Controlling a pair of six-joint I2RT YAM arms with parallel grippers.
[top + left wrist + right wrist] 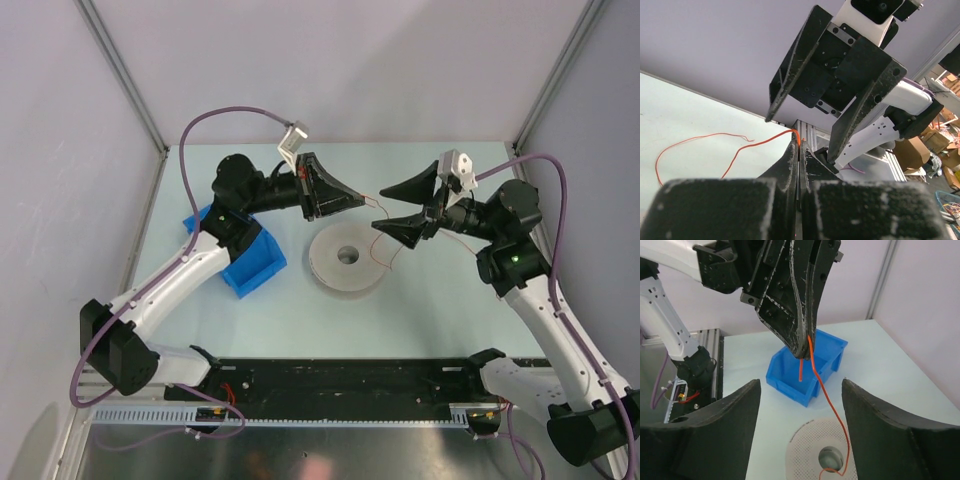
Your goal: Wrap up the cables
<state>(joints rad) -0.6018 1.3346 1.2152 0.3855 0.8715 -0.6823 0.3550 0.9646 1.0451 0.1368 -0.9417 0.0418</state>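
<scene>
The wire (812,362) is thread-thin and reddish. I judge it almost weightless and limp, with just enough spring to hold loose curves. It is also likely to slide out of a slack pinch, and to kink or snap if pulled hard. A firm fingertip pinch on a straight stretch looks best, close to where it is already held, so that little free length can flop between the two grips.

The left hand (358,205) is clamped shut on the wire, and a short orange stub shows right at its tips in its own wrist view. From that pinch the wire hangs down in a long bend to the spool (325,265), which lies flat on the bench (430,300). In the right wrist view the wire bends beside the spool's centre hole and runs on out of view. Another length trails in loose loops over the bench.

The right hand (380,208) is spread wide and holds nothing. It faces the left hand, tips near tips, above the far side of the spool. From its own camera the hanging wire drops through the gap between its two fingers and touches neither. Whether the wire is already level with the pads or a little beyond them I cannot tell. The blue bin (250,262) sits behind the left hand, apart from the wire.
</scene>
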